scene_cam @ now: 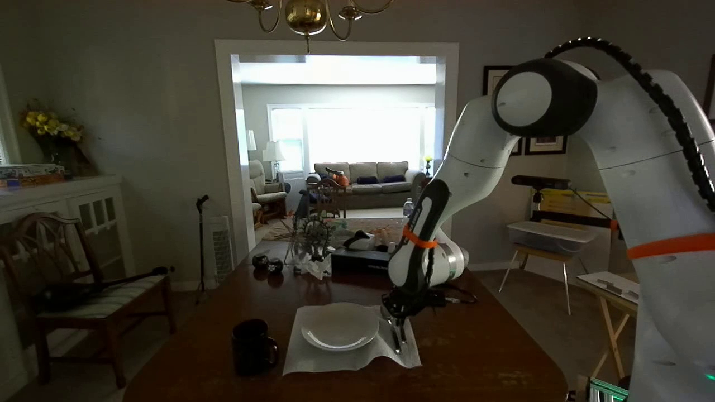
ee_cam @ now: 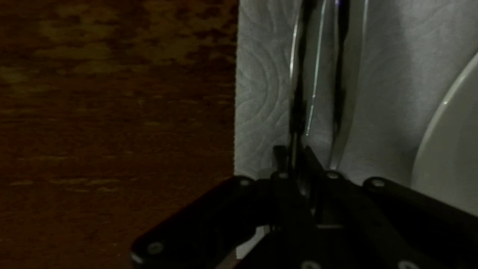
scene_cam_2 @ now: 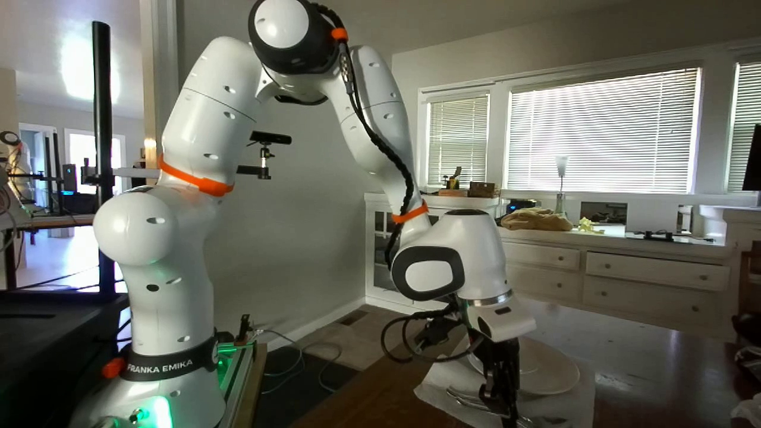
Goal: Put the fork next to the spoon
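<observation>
My gripper (ee_cam: 296,158) has its fingers drawn close around a slim metal utensil, taken as the fork (ee_cam: 304,67), at the outer side of a white paper towel (ee_cam: 257,93). A second metal utensil, taken as the spoon (ee_cam: 349,89), lies beside it, nearer the white plate (ee_cam: 452,149). Both handles run nearly parallel. The heads are hidden under the gripper, so I cannot confirm which is which. In an exterior view the gripper (scene_cam: 397,319) is down at the towel, right of the plate (scene_cam: 341,326). The gripper (scene_cam_2: 504,404) also shows low in an exterior view (scene_cam_2: 504,404).
A black mug (scene_cam: 252,346) stands left of the towel on the brown table (scene_cam: 469,346). A black box (scene_cam: 360,261), dark round objects (scene_cam: 268,263) and mixed clutter stand at the table's far end. The plate's rim is close to the utensils.
</observation>
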